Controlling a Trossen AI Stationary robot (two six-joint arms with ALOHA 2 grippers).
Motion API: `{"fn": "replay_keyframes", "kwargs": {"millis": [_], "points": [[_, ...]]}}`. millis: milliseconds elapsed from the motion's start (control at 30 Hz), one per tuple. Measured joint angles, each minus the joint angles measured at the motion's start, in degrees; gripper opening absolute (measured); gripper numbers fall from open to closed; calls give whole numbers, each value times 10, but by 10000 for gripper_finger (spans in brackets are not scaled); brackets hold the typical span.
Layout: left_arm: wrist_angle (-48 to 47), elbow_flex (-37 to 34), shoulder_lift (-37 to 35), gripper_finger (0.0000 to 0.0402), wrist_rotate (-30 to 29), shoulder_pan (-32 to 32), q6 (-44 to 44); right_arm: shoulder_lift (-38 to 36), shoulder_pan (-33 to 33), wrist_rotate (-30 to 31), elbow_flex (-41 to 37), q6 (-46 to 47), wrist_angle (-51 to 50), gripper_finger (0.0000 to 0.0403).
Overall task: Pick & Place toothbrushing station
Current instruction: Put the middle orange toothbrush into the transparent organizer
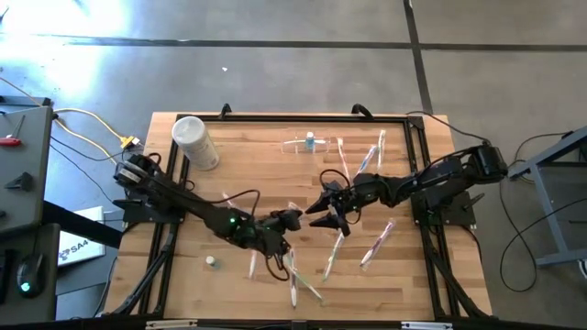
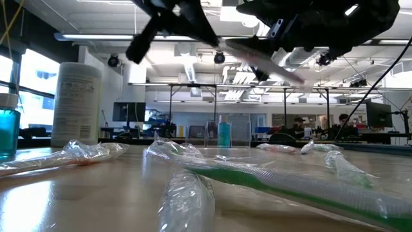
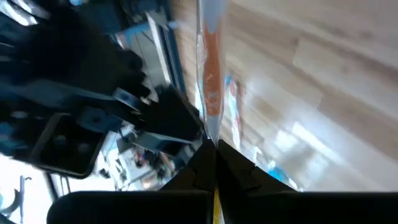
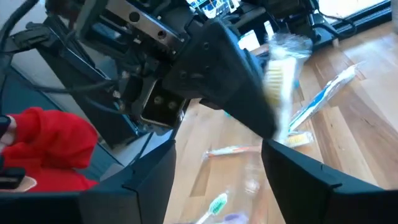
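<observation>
Station [image 1: 306, 143] stands near table's [image 1: 404, 284] far edge, well apart from both my grippers, untouched. My left gripper [image 1: 293, 219], at table centre, pinches wrapped toothbrush [image 3: 210, 74] by its tip. My right gripper [image 1: 327, 207], just beside left one, fingers [image 4: 311, 183] spread, nothing held. Step in hand looks like brush handover, mid-air. Next: right closes on brush, left lets go, then carry toward station.
</observation>
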Motion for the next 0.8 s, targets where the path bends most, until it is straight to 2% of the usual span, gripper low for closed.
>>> {"fn": "replay_keyframes", "kwargs": {"millis": [200,367,500,667,800], "points": [[1,24,10,0,-1,5,7,-2,0,0,0,-1,-12,231],[-3,24,11,0,-7,4,13,-2,0,30,1,-6,-30,231],[-22,25,11,0,-7,-3,-14,-5,-4,-7,1,-9,-36,231],[-33,26,10,0,-22,-9,-38,-19,-5,-19,0,-1,-48,231],[-37,26,10,0,-27,-17,-33,-39,-8,-73,-1,4,-47,231]]}}
